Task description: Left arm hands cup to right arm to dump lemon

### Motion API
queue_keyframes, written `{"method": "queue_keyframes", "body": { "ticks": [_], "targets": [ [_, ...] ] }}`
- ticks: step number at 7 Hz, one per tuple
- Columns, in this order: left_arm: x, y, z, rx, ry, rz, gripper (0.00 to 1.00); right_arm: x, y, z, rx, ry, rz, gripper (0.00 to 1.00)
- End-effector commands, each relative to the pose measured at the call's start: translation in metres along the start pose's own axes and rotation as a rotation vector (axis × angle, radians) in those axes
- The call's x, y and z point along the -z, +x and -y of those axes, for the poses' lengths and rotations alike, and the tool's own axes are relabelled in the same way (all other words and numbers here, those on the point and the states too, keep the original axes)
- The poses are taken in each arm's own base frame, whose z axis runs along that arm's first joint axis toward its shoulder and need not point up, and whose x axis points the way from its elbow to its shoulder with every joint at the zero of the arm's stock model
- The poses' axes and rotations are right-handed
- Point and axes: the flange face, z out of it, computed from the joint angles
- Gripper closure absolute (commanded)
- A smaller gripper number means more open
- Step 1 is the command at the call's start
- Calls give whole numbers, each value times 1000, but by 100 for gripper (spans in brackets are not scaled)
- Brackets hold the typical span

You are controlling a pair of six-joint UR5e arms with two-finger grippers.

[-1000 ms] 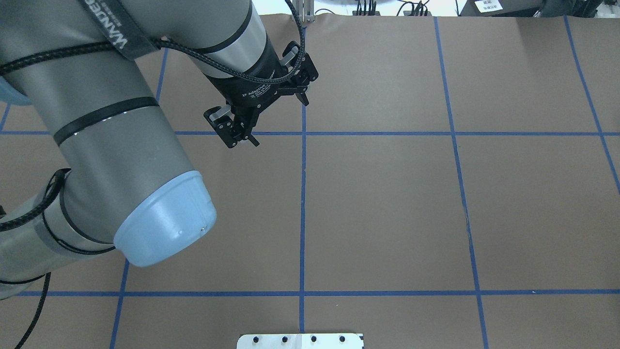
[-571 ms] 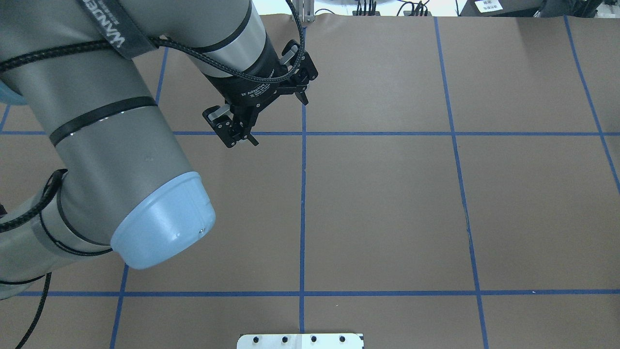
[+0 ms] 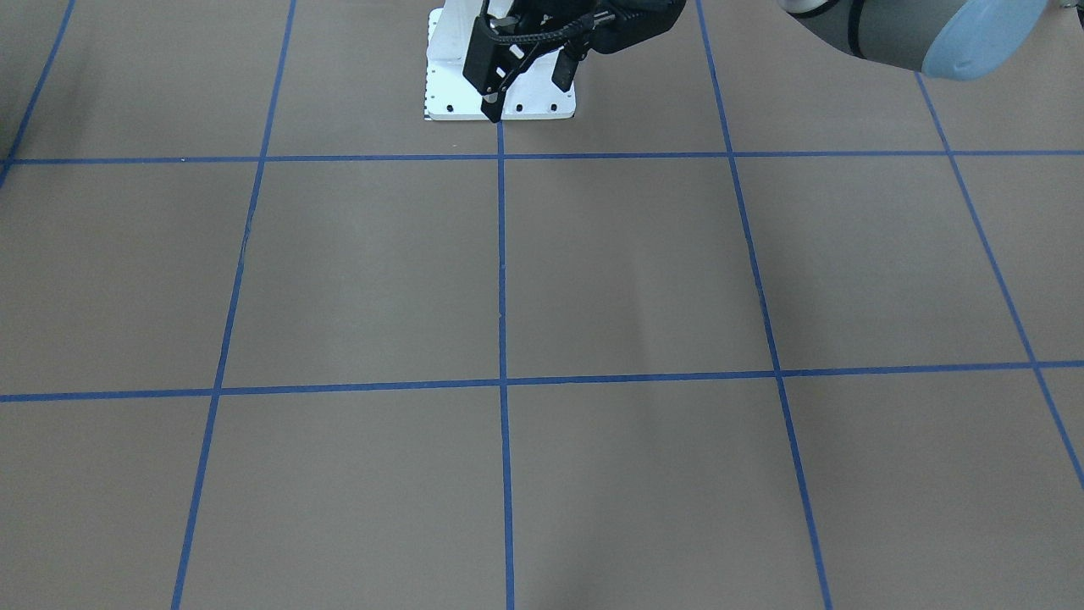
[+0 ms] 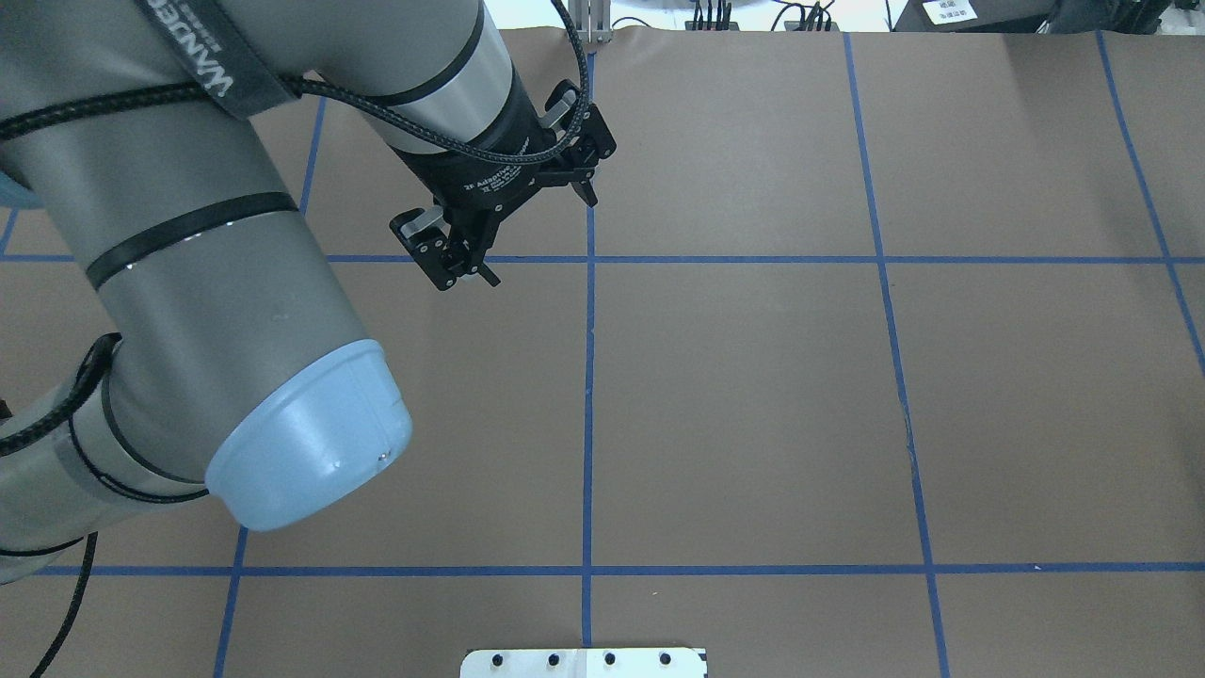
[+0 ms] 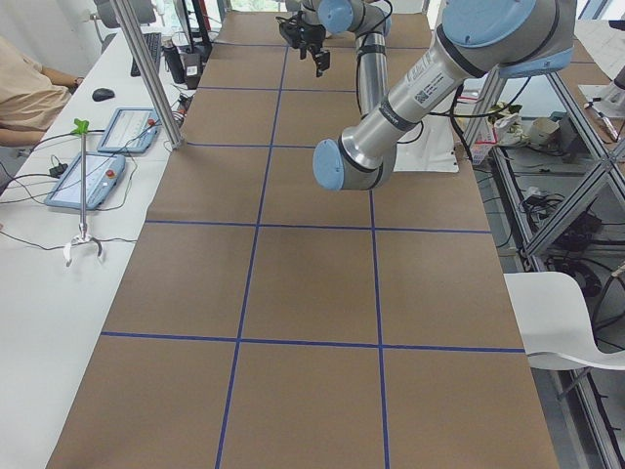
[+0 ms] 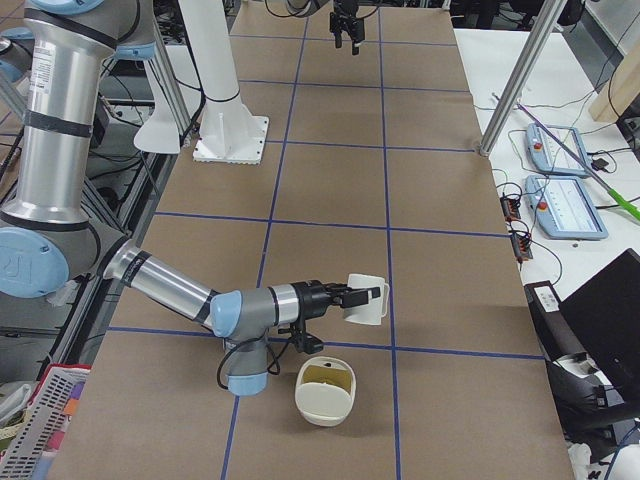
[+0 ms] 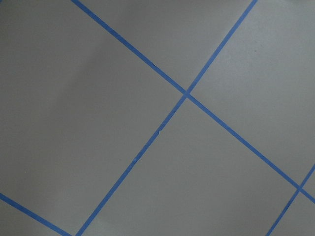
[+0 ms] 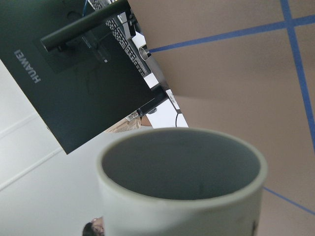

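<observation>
The white cup [image 6: 367, 298] hangs upside down above the table, on the end of my near right arm in the exterior right view. The right wrist view has its grey, empty inside [image 8: 182, 169] right before the camera, so my right gripper [image 6: 340, 296] is shut on it. A cream bowl [image 6: 322, 408] stands just below the cup. My left gripper [image 4: 541, 235] is open and empty, far from the cup, above a blue tape crossing. It also shows in the front-facing view [image 3: 525, 97].
The brown table [image 4: 753, 405] carries a grid of blue tape [image 4: 588, 405]. The white robot base plate [image 3: 500, 106] sits at its edge. My left elbow [image 4: 306, 466] hangs over the table's left half. Tablets and cables [image 6: 565, 205] lie on the side bench.
My left arm's elbow has drifted slightly left. The gripper has stayed open.
</observation>
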Motion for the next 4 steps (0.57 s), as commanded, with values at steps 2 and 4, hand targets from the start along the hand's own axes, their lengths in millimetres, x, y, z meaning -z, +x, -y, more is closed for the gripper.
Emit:
{"method": "queue_keyframes", "body": {
  "ticks": [2, 4],
  "targets": [
    [0, -2, 1, 2, 4, 10, 0, -123, 30, -61, 387, 19, -40, 88],
    [0, -1, 7, 6, 13, 12, 0, -225, 49, -129, 822, 84, -62, 89]
  ]
}}
